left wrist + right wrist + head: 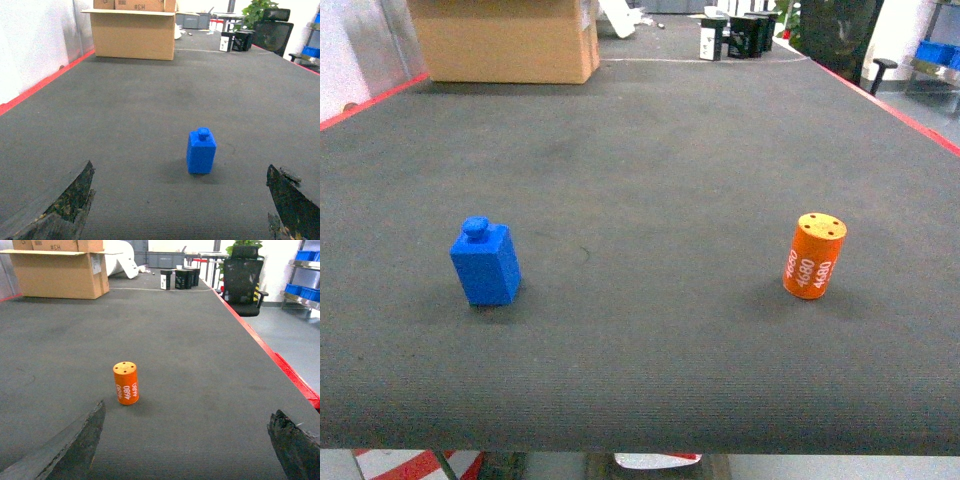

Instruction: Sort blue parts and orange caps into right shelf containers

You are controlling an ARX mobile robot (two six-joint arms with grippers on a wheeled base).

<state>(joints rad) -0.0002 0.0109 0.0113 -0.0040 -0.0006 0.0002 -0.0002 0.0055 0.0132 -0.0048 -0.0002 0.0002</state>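
Observation:
A blue part [485, 262], a small block with a round stud on top, stands upright on the dark mat at the left. In the left wrist view the blue part [201, 151] is ahead of my left gripper [180, 167], which is open and empty. An orange cap [814, 256] printed "4680" stands upright at the right. My right gripper [189, 407] is open and empty, and the orange cap [126, 383] lies ahead of it, just beyond the left finger. Blue shelf containers [302, 290] show on a rack at the far right. Neither gripper shows in the head view.
A cardboard box [505, 40] sits at the far left of the table. Small black boxes [735, 38] stand at the far end. A black chair [242, 280] is beyond the table's red right edge [280, 365]. Bare mat lies between the two parts.

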